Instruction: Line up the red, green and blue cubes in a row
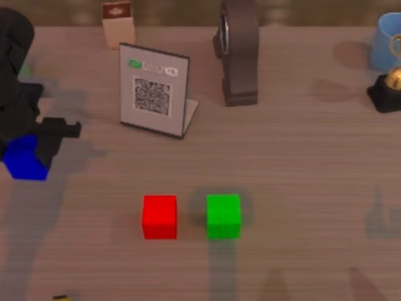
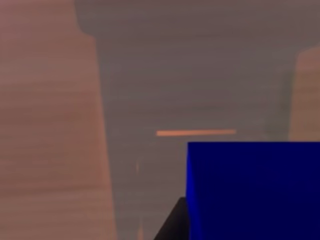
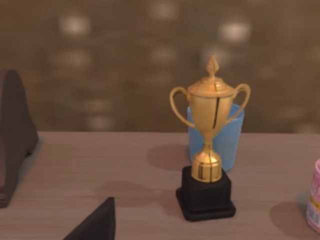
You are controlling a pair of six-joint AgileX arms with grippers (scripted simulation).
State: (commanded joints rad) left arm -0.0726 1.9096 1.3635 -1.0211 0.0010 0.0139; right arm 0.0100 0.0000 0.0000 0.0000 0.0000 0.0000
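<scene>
The blue cube point(image 1: 25, 157) is seen at the left edge of the top view, raised off the table point(image 1: 301, 163) and pinched in the left gripper point(image 1: 39, 149); in the left wrist view its blue face point(image 2: 252, 190) fills the lower right. The red cube point(image 1: 159, 216) and green cube point(image 1: 223, 216) are set side by side, apart, at lower centre. A QR-code sign point(image 1: 153, 89) is placed behind them. The right gripper is outside the top view; its finger state cannot be told.
</scene>
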